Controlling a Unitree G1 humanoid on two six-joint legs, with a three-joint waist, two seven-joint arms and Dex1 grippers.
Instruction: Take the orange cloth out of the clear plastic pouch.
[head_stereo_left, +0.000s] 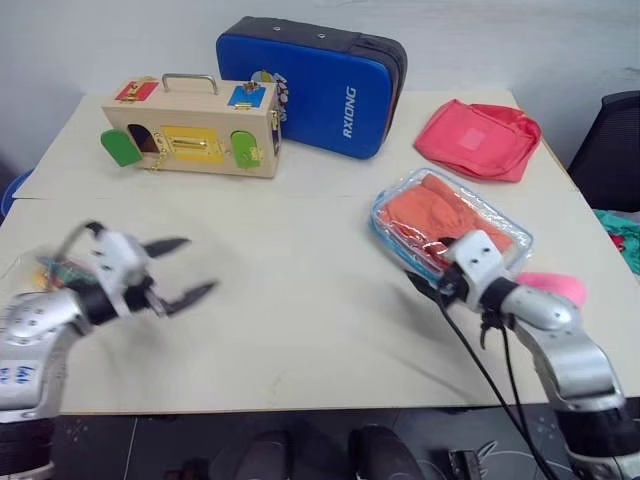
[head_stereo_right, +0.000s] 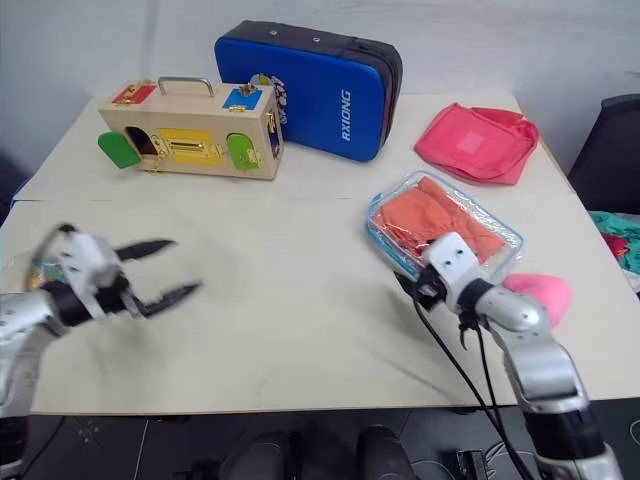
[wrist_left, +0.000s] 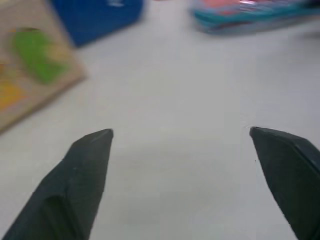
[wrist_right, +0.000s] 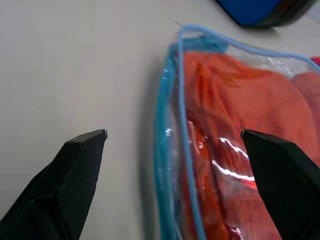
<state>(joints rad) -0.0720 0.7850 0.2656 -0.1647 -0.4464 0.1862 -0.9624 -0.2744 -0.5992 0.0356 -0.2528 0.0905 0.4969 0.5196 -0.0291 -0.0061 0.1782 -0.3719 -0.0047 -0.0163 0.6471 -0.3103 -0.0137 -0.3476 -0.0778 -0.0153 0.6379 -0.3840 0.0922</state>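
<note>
Left gripper (head_stereo_left: 185, 268): jaws spread wide, nothing between them, pointing forward and inward, roughly level (outline blurred). Right gripper (wrist_right: 174, 135): jaws wide apart, nothing clamped, angled forward and inward. Both forearms extended.

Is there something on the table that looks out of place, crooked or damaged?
Nothing stands out. The orange cloth lies inside the clear plastic pouch, which rests flat on the table. Nothing looks spilled or broken.

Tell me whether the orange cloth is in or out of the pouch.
In. The orange cloth lies behind the clear plastic pouch wall, inside its blue edging.
</note>
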